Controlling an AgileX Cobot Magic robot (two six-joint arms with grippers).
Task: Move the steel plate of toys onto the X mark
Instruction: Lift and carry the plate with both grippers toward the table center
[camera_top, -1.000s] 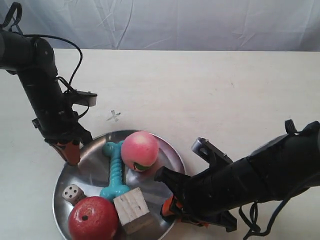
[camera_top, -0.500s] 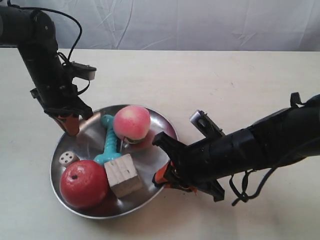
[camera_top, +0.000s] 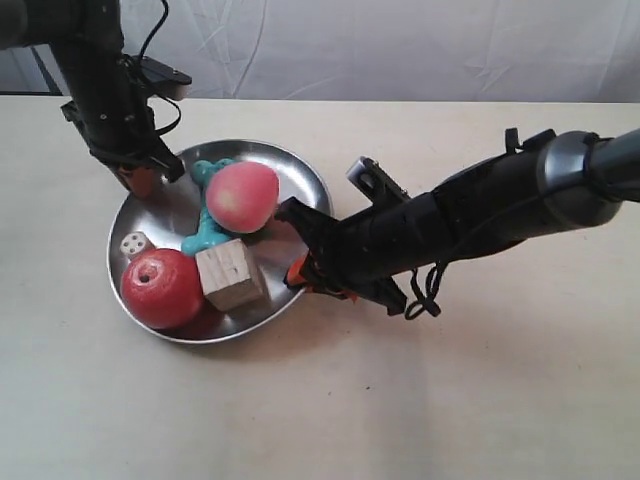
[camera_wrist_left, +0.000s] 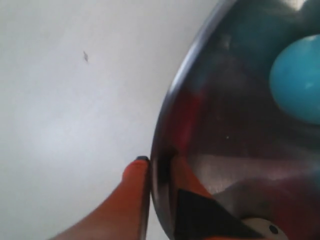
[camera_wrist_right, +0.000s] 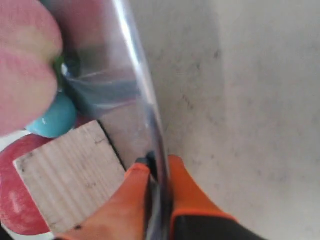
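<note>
Shifted up-frame, steel plate (camera_top: 166, 212), opposite rims clenched by left pincer (camera_wrist_left: 157, 176), right pincer (camera_wrist_right: 156, 169)

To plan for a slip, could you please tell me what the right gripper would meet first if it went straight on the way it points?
The right gripper is shut on the plate rim. Going on, it would likely meet the cube first, just inside the rim, though depth is unclear.
</note>
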